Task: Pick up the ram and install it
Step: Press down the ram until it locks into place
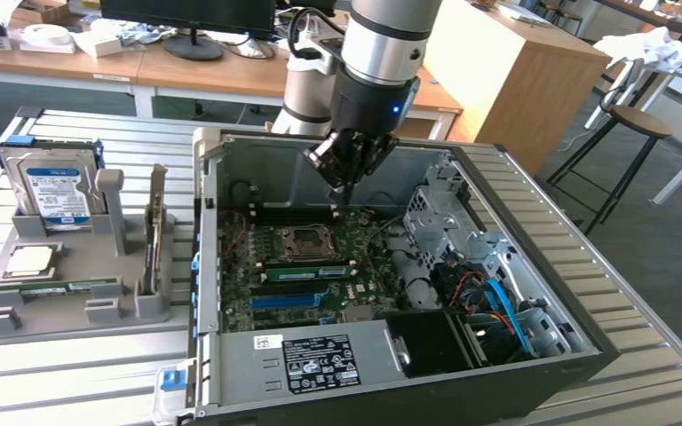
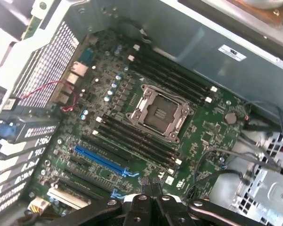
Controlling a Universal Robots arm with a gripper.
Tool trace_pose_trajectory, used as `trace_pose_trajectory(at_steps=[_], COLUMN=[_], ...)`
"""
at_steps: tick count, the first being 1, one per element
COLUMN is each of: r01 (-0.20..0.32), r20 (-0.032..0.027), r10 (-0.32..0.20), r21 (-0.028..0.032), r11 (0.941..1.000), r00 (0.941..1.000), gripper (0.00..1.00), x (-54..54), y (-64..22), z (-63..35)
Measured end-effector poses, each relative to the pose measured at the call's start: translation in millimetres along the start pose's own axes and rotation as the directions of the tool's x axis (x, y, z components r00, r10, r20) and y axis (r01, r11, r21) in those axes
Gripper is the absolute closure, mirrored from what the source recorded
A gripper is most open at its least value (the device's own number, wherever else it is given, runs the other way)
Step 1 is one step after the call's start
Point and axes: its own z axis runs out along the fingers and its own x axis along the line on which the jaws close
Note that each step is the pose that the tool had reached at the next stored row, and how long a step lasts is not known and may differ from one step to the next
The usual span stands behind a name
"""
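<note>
The gripper (image 1: 344, 173) hangs over the open computer case (image 1: 531, 191), above the middle of the motherboard (image 1: 305, 266), with its fingers clenched together on nothing; in the wrist view the closed fingertips (image 2: 149, 184) meet with no board between them. Directly below lie the empty processor socket (image 2: 158, 113) and the dark memory slots (image 2: 132, 134) running on both sides of it. The ram (image 1: 60, 287) is below the gripper, in a memory slot on the near side of the processor socket; another stick is outside the case toward the exterior view's left, lying flat in the near part of the grey holder tray (image 1: 75, 257). Its long axis runs roughly left to right in that view. A hard drive (image 1: 57, 186) stands upright at the tray's far end.
</note>
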Motion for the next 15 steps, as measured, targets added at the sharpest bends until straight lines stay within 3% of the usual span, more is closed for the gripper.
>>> trace_pose_trajectory(at_steps=[8,15], r01=[-0.113,-0.213], r20=[0.0044,0.0088], r10=[0.113,0.213], r21=[0.0049,0.0088], r11=[0.9936,0.9771], r00=[0.9936,0.9771], gripper=[0.9,0.9], x=[1.5,2.7], y=[0.6,1.1], z=[1.4,2.6])
